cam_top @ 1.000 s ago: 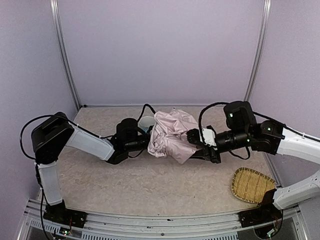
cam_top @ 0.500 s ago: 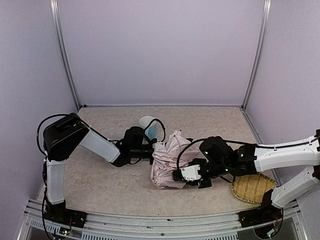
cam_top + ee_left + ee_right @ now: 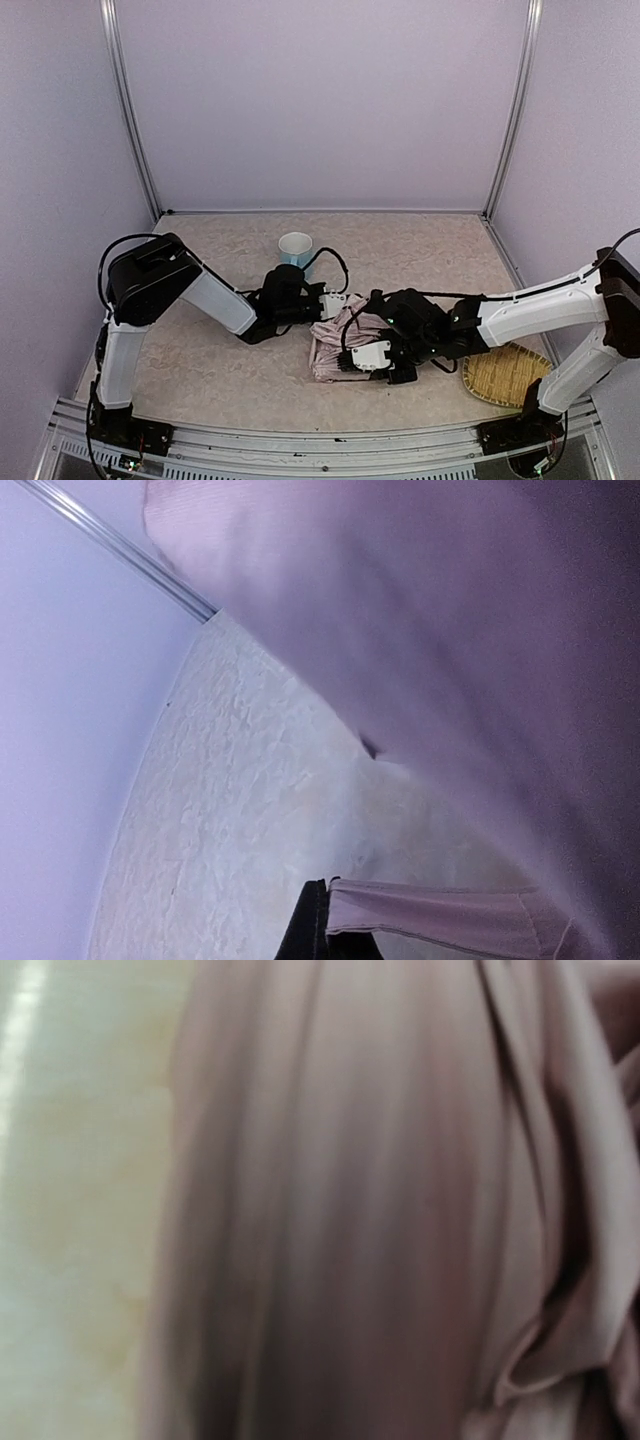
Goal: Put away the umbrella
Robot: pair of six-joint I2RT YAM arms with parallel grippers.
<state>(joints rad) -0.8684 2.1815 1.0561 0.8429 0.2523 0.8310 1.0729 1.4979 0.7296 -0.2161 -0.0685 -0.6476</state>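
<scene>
Lying between left fingers (image 3: 326,304) and right fingers (image 3: 349,362), the umbrella (image 3: 333,342) seems gripped.

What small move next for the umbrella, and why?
Probably open the left gripper to let go of the fabric, while the right gripper keeps holding the umbrella: the fabric lies bunched and loose between the two, not wrapped tight.

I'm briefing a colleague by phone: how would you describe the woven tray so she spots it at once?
Look at the near right corner of the table. The woven tray lies flat there, right of the crumpled pink umbrella. It alone is tan and basket-woven; the cup farther back is white and blue.
</scene>
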